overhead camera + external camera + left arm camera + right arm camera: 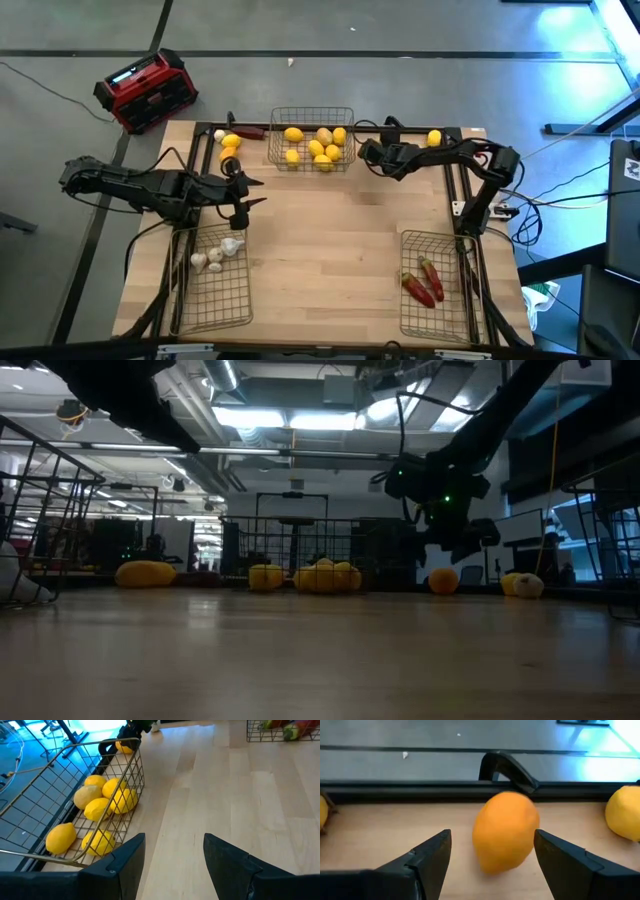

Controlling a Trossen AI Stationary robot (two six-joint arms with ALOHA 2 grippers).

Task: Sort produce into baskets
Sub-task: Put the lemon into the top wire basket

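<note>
Unheld, orange fruit (505, 831) on its side.

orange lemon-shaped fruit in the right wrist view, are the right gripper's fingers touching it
Apart. In the right wrist view the orange lemon-shaped fruit sits between the open right gripper, with wood showing in a gap on the left.

We take this for a robotics lab or workshop hall: around the wooden table (330, 230) we see bare grey concrete floor (400, 30) with loose cables, a red-and-black box (146, 92) just beside its corner, and beyond it exposed ceiling ducts (290, 395), strip lights and metal racks.
</note>
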